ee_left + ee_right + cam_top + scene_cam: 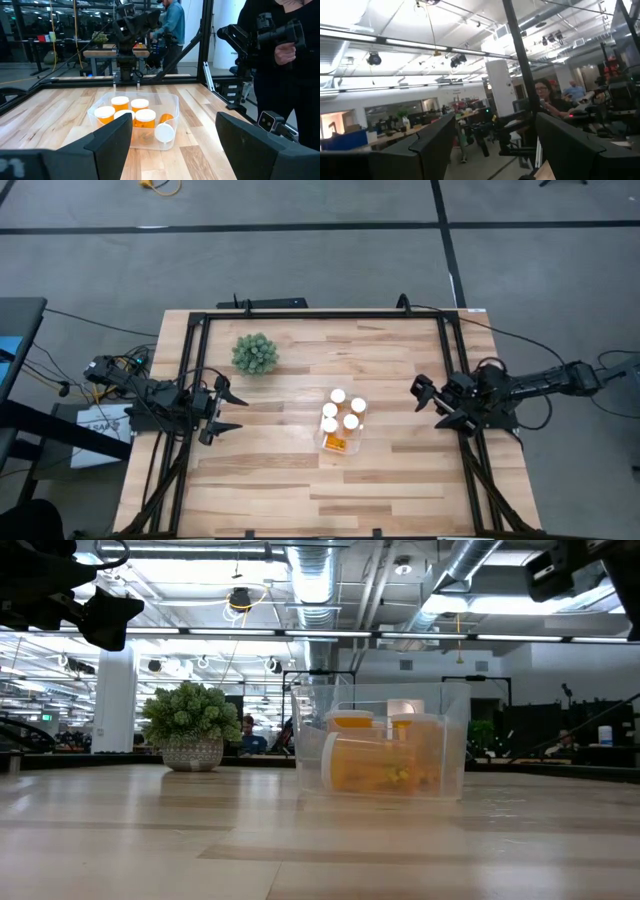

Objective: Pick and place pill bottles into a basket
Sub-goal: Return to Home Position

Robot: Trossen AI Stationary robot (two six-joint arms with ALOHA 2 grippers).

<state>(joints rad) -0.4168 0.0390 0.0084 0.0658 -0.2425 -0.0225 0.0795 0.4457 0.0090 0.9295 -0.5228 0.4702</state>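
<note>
Nearest the low camera lies the light wood bench (300,850).

Basket (455,730): stands on the bench near its middle, well apart from both grippers.

Bottles (351,421): all six are inside the basket. Five stand upright, white caps up, in a tight group at the basket's far end. The sixth bottle (337,443) lies on its side at the near end, with its cap turned toward the left edge.

Left gripper (238,414): held above the bench just inside the left edge, fingers spread, holding nothing.

Right gripper (425,404): held above the bench just inside the right edge, fingers spread, holding nothing.

Plant (255,353): stands in its pot toward the far left corner, apart from the basket.

Past the near edge, the left wrist view shows a person in dark clothing (272,65). Farther off is a person in a blue shirt (172,20).
</note>
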